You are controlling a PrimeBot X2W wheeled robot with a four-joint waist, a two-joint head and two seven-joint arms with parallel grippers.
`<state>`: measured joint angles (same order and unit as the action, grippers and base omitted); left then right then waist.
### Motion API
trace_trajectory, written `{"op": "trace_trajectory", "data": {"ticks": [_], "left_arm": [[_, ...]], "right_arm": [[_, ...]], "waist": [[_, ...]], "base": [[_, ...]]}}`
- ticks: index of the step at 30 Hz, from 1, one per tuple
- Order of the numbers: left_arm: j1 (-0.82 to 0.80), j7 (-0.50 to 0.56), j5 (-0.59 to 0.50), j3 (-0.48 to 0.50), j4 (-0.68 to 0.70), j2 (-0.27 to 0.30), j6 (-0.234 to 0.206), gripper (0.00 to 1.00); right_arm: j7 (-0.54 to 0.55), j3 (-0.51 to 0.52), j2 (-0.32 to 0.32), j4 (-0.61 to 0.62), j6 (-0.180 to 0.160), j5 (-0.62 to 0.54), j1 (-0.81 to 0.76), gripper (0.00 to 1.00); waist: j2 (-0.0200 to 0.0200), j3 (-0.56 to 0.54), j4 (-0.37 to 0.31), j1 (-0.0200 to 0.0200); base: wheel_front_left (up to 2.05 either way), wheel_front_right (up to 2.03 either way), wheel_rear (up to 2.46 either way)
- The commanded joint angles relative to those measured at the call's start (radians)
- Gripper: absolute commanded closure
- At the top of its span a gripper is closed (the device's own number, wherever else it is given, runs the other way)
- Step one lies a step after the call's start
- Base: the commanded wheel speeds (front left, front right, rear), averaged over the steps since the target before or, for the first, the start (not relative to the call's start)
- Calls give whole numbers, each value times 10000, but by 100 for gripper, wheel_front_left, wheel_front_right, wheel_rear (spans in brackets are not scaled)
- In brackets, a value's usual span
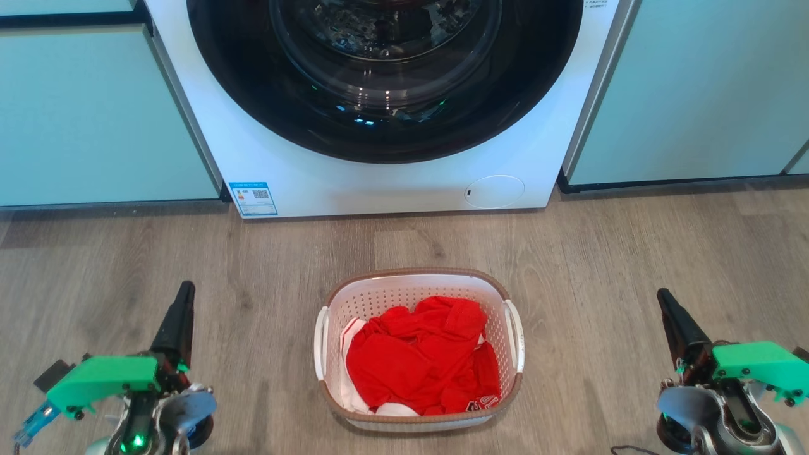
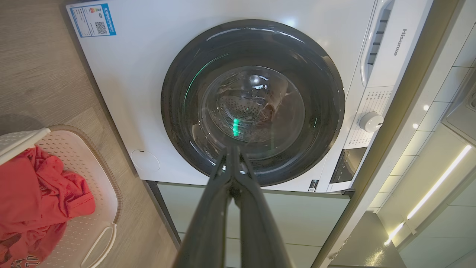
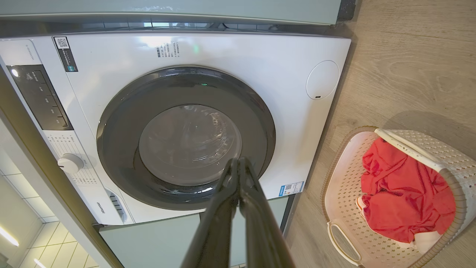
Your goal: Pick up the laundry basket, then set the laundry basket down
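Dead centre on the floor sits the laundry basket (image 1: pixel 418 349), at six o'clock from the washer (image 1: pixel 392 177) and well apart from it, resting flat on the wood-look planks (image 1: pixel 600 265). White perforated plastic walls, a brown woven-look rim, and a white loop handle on each short side, one at nine o'clock (image 1: pixel 321 344), one at three o'clock (image 1: pixel 517 335). Inside, a rumpled red garment (image 1: pixel 423 360) with bits of white showing, heaped low, not spilling over the rim.

My read on handling: this looks light. Thin plastic, one soft bundle of cloth, so little weight, but the walls will likely flex if squeezed and the smooth plastic could slip between narrow fingers. The handles are the place to go, one per side, lifted evenly so the basket stays level and the cloth stays put. A grip on the rim alone looks chancier.

Outward now: the left gripper (image 1: pixel 183 297) stands at nine o'clock of the basket, well clear, its two dark fingers pressed together and holding nothing. The right gripper (image 1: pixel 665 302) mirrors it at three o'clock, likewise closed and empty. Both point toward the washer's dark round door (image 2: pixel 253 104); pale green cabinets (image 1: pixel 95 114) flank the machine.
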<state>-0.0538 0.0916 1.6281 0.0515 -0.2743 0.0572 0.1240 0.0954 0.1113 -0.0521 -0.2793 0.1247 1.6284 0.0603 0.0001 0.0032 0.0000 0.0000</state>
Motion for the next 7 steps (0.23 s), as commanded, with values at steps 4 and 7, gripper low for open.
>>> {"op": "trace_trajectory", "data": {"ticks": [4,7], "left_arm": [[-526,70,-43,440,299,64,67,100],[-526,76,-49,448,298,59,67,100]], "right_arm": [[43,-144,-106,354,60,-59,461,100],[48,-137,-101,354,60,-65,461,100]], "waist": [[-1,0,0,0],[-1,0,0,0]], "base": [[0,0,0],[0,0,0]]}}
